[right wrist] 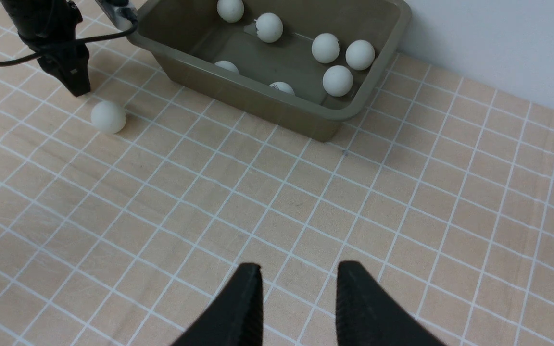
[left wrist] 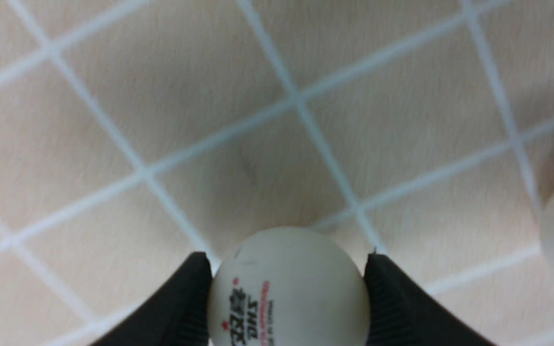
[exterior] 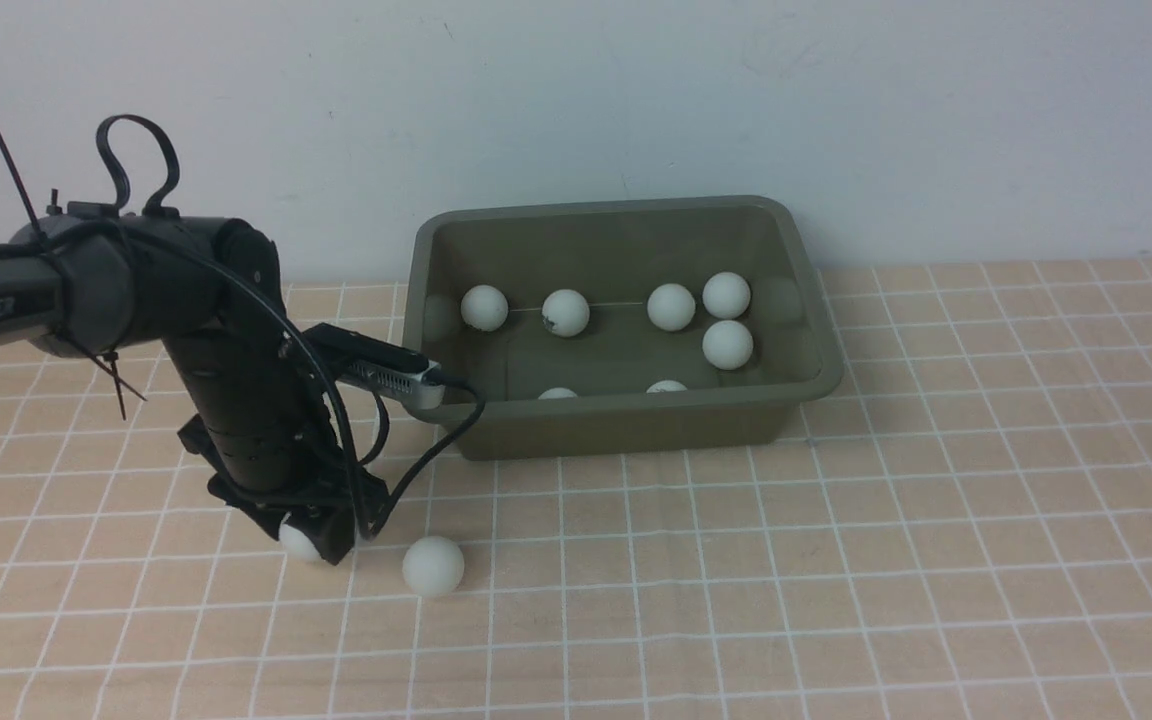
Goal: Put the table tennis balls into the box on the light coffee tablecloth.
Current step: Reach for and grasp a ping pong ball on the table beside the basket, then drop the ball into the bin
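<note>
Pale wall behind, grid cloth across the whole work surface. Box sits on the cloth up against the wall, about mid-frame.

My left gripper is down at cloth level, left of the box and nearer me. Its fingers are clamped on the DHS ball, one black tip against each side. I can't tell whether that ball is resting on the cloth or is just clear of it.

Print on it: "DHS" in black with Chinese characters alongside, small red marks and a line of red text too fine to read.

Loose ball lies on the cloth just beside the left gripper, on its right side, not touching it. Only its blurred edge shows in the left wrist view.

Balls in box: seven. Five are along the far wall and right end, and two show only their tops over the near rim. One by the far wall has a dark logo, unreadable.

My left arm has "PiPER" in white on its link.

My right gripper hangs over bare cloth, well away from the box. Its tips are apart with nothing between them.
</note>
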Controlling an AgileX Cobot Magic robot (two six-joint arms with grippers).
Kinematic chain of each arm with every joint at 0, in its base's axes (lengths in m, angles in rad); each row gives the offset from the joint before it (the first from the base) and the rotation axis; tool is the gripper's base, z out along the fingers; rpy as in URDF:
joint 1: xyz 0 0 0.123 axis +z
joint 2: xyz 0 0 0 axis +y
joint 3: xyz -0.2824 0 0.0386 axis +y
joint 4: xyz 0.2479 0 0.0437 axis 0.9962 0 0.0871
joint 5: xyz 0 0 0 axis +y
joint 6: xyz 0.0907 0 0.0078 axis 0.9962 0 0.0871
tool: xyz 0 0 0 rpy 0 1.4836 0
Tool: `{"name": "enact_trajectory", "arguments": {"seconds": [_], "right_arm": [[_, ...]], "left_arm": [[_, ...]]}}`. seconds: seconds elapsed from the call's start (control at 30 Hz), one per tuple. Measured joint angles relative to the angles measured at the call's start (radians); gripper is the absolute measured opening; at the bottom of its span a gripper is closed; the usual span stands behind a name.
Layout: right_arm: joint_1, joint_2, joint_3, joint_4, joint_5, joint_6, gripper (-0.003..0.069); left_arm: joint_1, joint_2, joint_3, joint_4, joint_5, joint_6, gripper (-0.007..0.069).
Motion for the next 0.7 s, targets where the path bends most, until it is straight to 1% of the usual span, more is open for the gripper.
{"name": "enact_trajectory", "arguments": {"seconds": [0.1,0.13,0.17,0.2,0.23,0.3,0.33,0.37,0.4,0.5,0.57,0.6,0.7], "right_arm": [[0.000,0.000,0.000,0.000,0.000,0.000,0.0211],[0.000,0.000,0.000,0.000,0.000,0.000,0.0211],[0.000,0.000,0.000,-0.001,-0.001,0.000,0.0211],[0.000,0.000,0.000,-0.001,-0.001,0.000,0.0211],[0.000,0.000,0.000,-0.001,-0.003,0.000,0.0211],[0.000,0.000,0.000,-0.001,-0.011,0.000,0.0211],[0.000,0.000,0.000,-0.001,-0.020,0.000,0.0211],[0.000,0.000,0.000,-0.001,-0.021,0.000,0.0211],[0.000,0.000,0.000,-0.001,-0.024,0.000,0.0211],[0.000,0.000,0.000,-0.001,-0.025,0.000,0.0211],[0.000,0.000,0.000,-0.002,-0.025,-0.001,0.0211],[0.000,0.000,0.000,-0.002,-0.025,-0.001,0.0211],[0.000,0.000,0.000,-0.002,-0.025,-0.001,0.0211]], "left_arm": [[0.000,-0.010,-0.102,0.072,0.158,0.000,0.0318],[0.000,-0.011,-0.121,0.080,0.164,0.000,0.0318],[0.000,-0.028,-0.200,0.096,0.192,0.000,0.0318],[0.000,-0.033,-0.211,0.096,0.195,0.000,0.0318],[0.000,-0.051,-0.286,0.092,0.201,0.000,0.0318],[0.000,-0.070,-0.366,0.052,0.206,0.002,0.0318],[-0.002,-0.078,-0.465,-0.032,0.215,0.014,0.0318],[-0.003,-0.079,-0.503,-0.079,0.219,0.026,0.0318],[-0.009,-0.079,-0.547,-0.155,0.220,0.052,0.0318],[-0.036,-0.068,-0.590,-0.299,0.222,0.152,0.0318],[-0.063,-0.046,-0.593,-0.349,0.214,0.213,0.0318],[-0.081,-0.029,-0.593,-0.354,0.199,0.234,0.0318],[-0.121,0.032,-0.593,-0.326,0.128,0.259,0.0318]]}}
